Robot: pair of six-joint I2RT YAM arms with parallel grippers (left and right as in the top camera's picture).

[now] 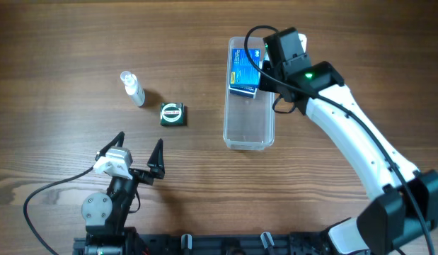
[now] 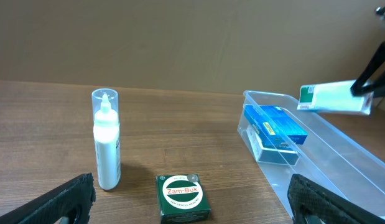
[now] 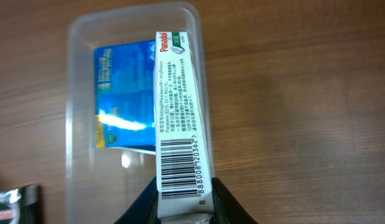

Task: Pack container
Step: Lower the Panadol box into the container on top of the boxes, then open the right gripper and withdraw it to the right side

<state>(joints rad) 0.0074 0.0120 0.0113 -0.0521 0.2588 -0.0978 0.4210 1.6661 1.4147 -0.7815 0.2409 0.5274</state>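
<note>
The clear plastic container [image 1: 248,120] lies lengthwise right of centre, with a blue box [image 1: 243,73] in its far end; both also show in the left wrist view [image 2: 341,168] and the right wrist view [image 3: 80,93]. My right gripper [image 3: 185,208] is shut on a white Panadol box [image 3: 178,112] and holds it above the container's right rim [image 1: 269,67]. My left gripper [image 1: 139,152] is open and empty near the front left. A green Zam-Buk box [image 1: 173,114] lies ahead of it [image 2: 183,197]. A small spray bottle [image 1: 132,88] stands beside that [image 2: 107,140].
Wooden table all round. The container's near half holds nothing. A cable runs from the left arm's base [image 1: 102,209] across the front left. The right arm [image 1: 360,142] reaches diagonally from the front right corner.
</note>
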